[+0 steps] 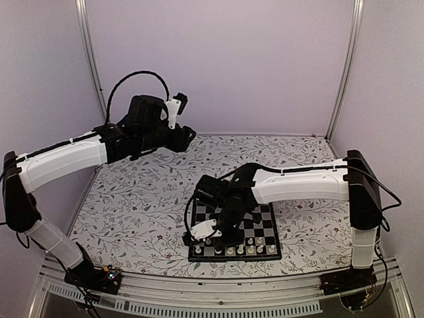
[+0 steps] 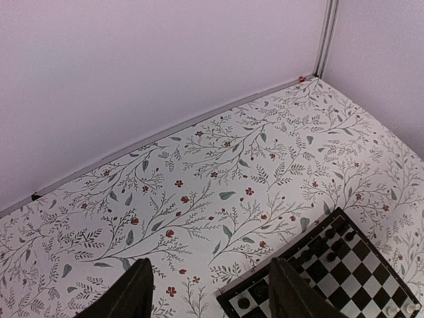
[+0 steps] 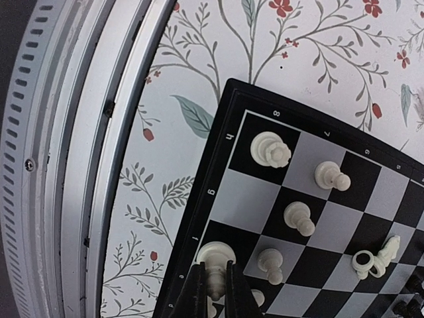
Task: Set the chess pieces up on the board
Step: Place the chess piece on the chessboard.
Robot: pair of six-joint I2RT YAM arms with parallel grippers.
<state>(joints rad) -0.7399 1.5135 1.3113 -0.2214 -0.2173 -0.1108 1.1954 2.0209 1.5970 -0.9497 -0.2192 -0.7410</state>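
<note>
- Floral-print tabletop [image 1: 139, 205], pale lilac walls on three sides. The board [image 3: 242, 199] lies flat at the near edge, a little right of the middle.
- My right gripper [image 3: 213, 270] is clenched on the top of a cream piece [image 3: 215, 252], in the row along the board's near border. I cannot tell whether its base has reached the square.
- A cream pawn [image 3: 270, 265] stands just beside those fingers in the next row. More cream men are nearby, including a corner piece [image 3: 271, 149] on the near-left corner square.
- Black pieces [image 2: 311, 255] occupy the far side of the board.
- Risk: opening the jaws could push a finger into the cream pawn and knock it over.
- Risk: the held piece is close to the border. Released off-centre or tilted, it could roll off towards the metal rail [image 3: 86, 165] at the near edge.
- Risk: a man this small may cling to one finger and lift away with it.
- A cream knight [image 3: 387, 250] further in appears to lean against another man. I cannot confirm that it stands upright.
- My left gripper [image 2: 215, 295] is released and empty, held high towards the far-left corner, well apart from the board.
- Obstruction: from above, the right arm [image 1: 298, 185] covers much of the board, so I cannot verify the hidden squares.
</note>
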